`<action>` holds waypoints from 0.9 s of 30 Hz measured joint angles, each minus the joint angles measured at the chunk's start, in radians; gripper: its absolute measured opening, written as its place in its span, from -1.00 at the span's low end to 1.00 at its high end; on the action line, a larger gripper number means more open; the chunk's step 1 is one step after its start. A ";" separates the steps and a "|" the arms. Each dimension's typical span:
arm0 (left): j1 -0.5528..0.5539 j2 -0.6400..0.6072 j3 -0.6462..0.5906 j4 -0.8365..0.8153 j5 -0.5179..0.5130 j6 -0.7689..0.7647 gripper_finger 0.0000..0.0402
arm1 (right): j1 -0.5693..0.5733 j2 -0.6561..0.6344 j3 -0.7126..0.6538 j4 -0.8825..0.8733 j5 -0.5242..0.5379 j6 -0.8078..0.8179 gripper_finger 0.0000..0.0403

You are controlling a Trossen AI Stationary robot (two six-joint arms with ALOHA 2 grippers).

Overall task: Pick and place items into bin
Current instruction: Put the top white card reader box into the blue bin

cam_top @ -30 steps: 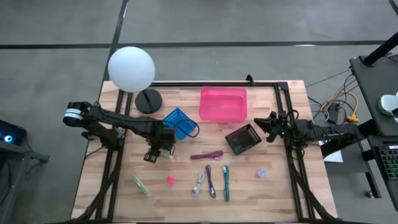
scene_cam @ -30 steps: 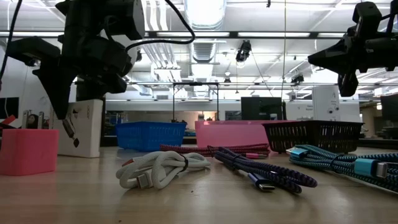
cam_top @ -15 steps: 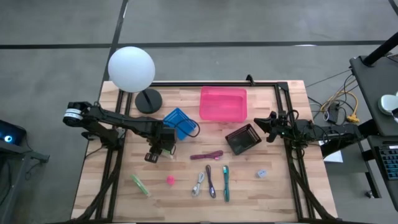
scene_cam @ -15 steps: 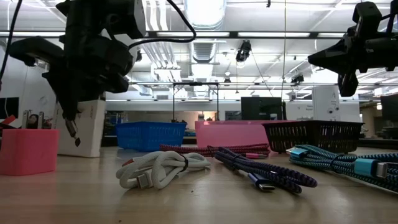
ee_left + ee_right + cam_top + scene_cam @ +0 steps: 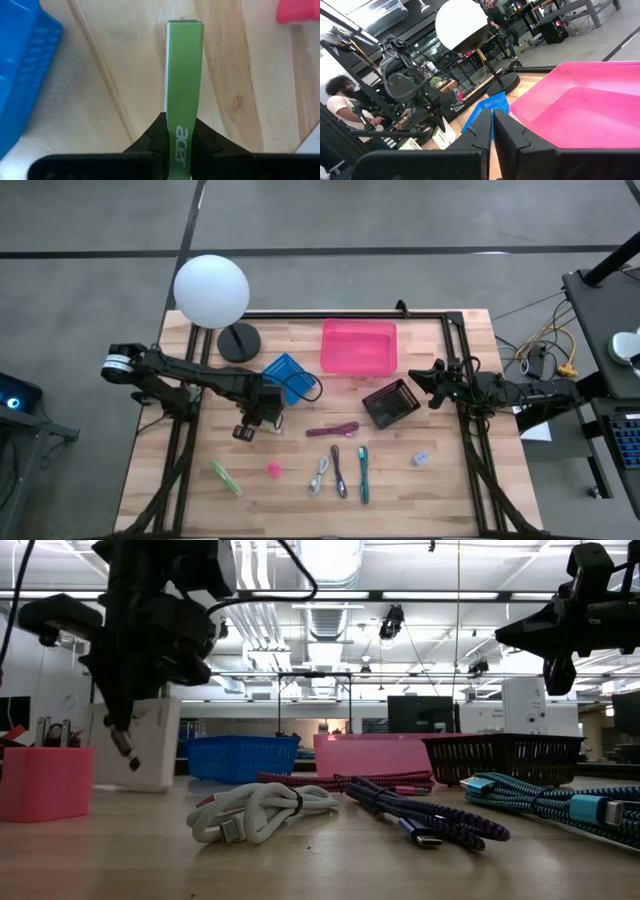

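Observation:
My left gripper is shut on a thin white box with a green top edge marked "acer", between the blue basket and the items. The box stands upright. On the wood lie a light green stick, a small pink piece, a maroon cable, white, purple and teal cables, and a grey piece. My right gripper waits shut above the table's right side, holding nothing. My left gripper pinches the box between its two fingers, one on each broad face, at one end of the green top edge. The fingers come from above, pointing down. The box stays upright; whether its lower edge is on the table, I cannot tell.
A pink bin stands at the far middle and a black basket to its right. A white globe lamp on a black base stands at the far left. A black frame rail runs along the far edge.
My left gripper has shut on the box's top edge and moved a little toward the table's right edge. The box has shifted slightly with it.

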 joint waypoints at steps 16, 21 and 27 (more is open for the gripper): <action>0.000 -0.002 0.299 0.008 -0.112 0.156 -0.89 | 0.000 0.000 0.000 0.000 0.000 0.000 -0.96; 0.005 -0.001 0.353 0.008 -0.122 0.280 -0.89 | 0.000 0.000 0.000 0.000 0.000 0.000 -0.96; 0.016 0.000 0.358 0.005 -0.229 0.381 -0.89 | 0.000 0.000 0.000 0.000 0.000 0.000 -0.96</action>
